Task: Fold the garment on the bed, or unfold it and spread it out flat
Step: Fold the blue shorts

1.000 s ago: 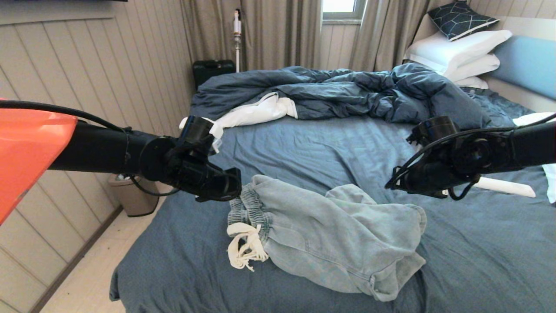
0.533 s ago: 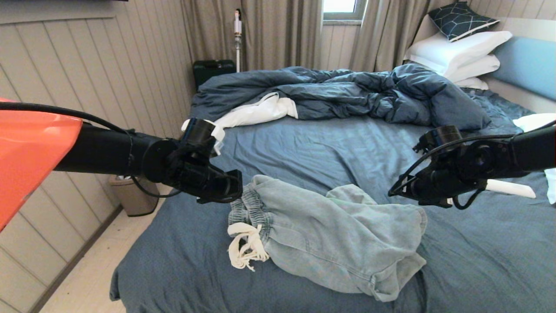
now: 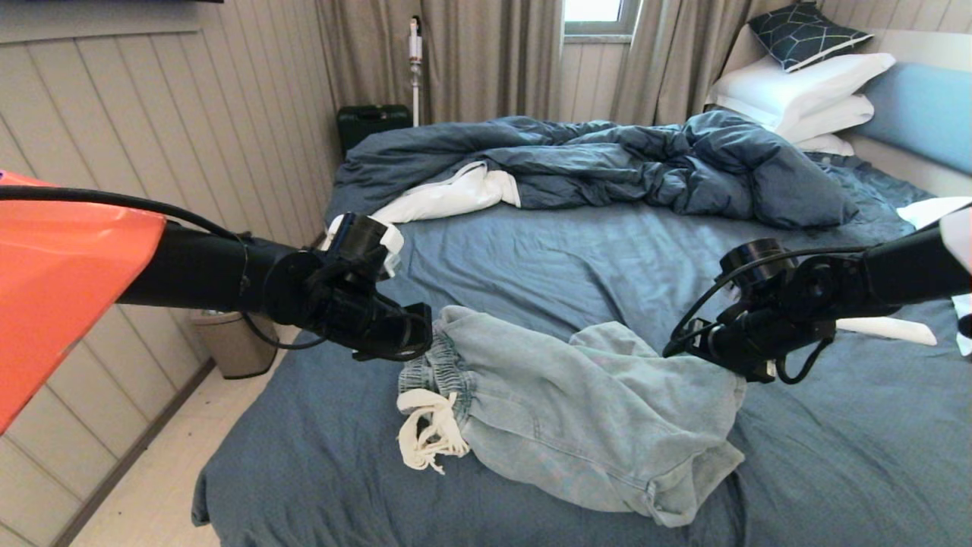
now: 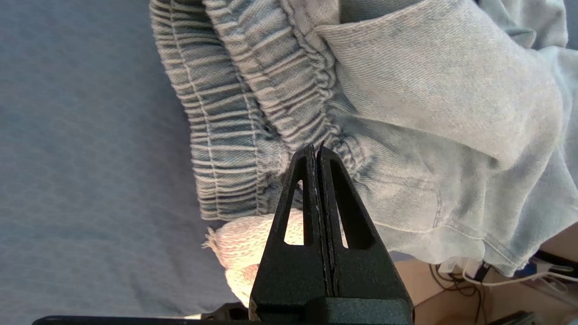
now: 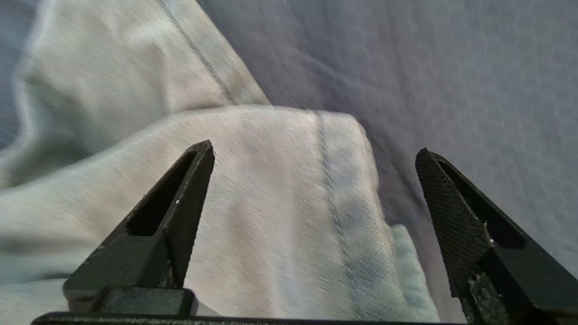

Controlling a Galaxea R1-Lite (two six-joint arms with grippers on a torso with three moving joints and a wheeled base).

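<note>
The garment [image 3: 577,410], pale blue shorts, lies crumpled on the near half of the bed [image 3: 569,251], with its gathered waistband [image 3: 425,365] to the left and its white drawstring [image 3: 425,437] bunched beside it. My left gripper [image 3: 421,334] hovers at the waistband's far corner. In the left wrist view it [image 4: 316,146] is shut, with nothing between the fingers, above the waistband [image 4: 226,113] and the drawstring [image 4: 244,243]. My right gripper [image 3: 683,349] is at the shorts' far right edge. It [image 5: 314,149] stands open over a stitched fold of the garment [image 5: 271,203], next to the sheet [image 5: 451,67].
A rumpled dark blue duvet [image 3: 607,163] with white lining [image 3: 448,194] covers the far half of the bed. White pillows [image 3: 805,91] are stacked at the headboard. A white object [image 3: 888,328] lies under the right arm. A bin [image 3: 228,342] and floor lie left of the bed.
The right gripper has opened wide and come down and to the left, onto the shorts' right edge. The left gripper has shifted slightly right and lower, toward the waistband.
</note>
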